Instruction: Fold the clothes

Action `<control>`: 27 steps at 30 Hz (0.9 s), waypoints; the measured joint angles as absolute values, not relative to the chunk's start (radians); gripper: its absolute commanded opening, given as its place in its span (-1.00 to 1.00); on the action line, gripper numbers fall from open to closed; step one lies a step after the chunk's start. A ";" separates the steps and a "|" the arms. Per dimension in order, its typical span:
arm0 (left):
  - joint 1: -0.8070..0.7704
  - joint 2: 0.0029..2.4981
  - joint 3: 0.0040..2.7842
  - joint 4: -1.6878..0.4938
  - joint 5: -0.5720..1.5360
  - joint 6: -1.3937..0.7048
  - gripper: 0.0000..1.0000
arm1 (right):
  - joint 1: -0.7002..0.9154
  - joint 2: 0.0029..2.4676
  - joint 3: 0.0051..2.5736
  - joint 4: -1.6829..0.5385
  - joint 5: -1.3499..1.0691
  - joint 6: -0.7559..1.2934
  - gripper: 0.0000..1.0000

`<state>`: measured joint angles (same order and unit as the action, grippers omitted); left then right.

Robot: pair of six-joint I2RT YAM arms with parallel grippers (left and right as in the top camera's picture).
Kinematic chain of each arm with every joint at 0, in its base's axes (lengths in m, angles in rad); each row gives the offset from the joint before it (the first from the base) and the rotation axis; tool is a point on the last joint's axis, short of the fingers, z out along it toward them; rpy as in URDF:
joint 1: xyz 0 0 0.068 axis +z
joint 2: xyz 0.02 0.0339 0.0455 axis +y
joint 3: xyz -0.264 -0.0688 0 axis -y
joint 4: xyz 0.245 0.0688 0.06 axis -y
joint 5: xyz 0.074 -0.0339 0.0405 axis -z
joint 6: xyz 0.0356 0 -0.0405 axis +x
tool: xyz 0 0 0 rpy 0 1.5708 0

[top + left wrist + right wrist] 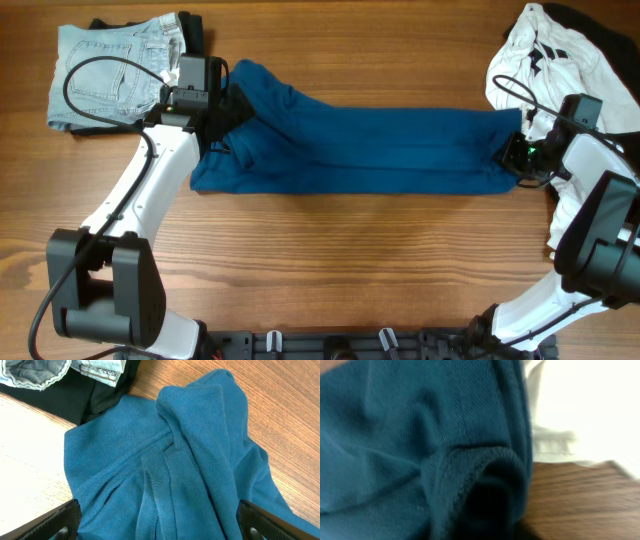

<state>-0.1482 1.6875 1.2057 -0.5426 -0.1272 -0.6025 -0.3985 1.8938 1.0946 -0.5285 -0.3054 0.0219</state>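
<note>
The deep-blue garment point(350, 150) lies stretched lengthwise on the surface point(330, 260), the left end effector point(157, 522) released wide over its bunched left end, apparently to pinch it, and the right end effector point(512, 155) at the right hem, grip impossible to tell.

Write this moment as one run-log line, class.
blue garment: stretched across table | left gripper: open above its bunched end | right gripper: at other end, grip unclear | shorts, white garment: aside
</note>
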 measured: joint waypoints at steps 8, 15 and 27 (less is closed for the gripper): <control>-0.148 1.687 1.206 -0.552 -0.127 -0.603 0.99 | -0.508 1.935 1.165 -0.606 -0.490 0.056 -0.92; -0.148 1.687 1.206 -0.567 -0.130 -0.603 0.99 | -0.618 1.936 1.352 -0.765 -0.531 -0.032 -0.92; -0.148 1.687 1.206 -0.591 -0.130 -0.603 1.00 | -0.463 1.936 1.469 -0.956 -0.569 -0.136 -0.91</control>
<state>-0.1482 1.6875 1.2060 -0.5915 -0.1299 -0.6025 -0.4625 1.9358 1.4689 -0.9558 -0.5690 -0.1360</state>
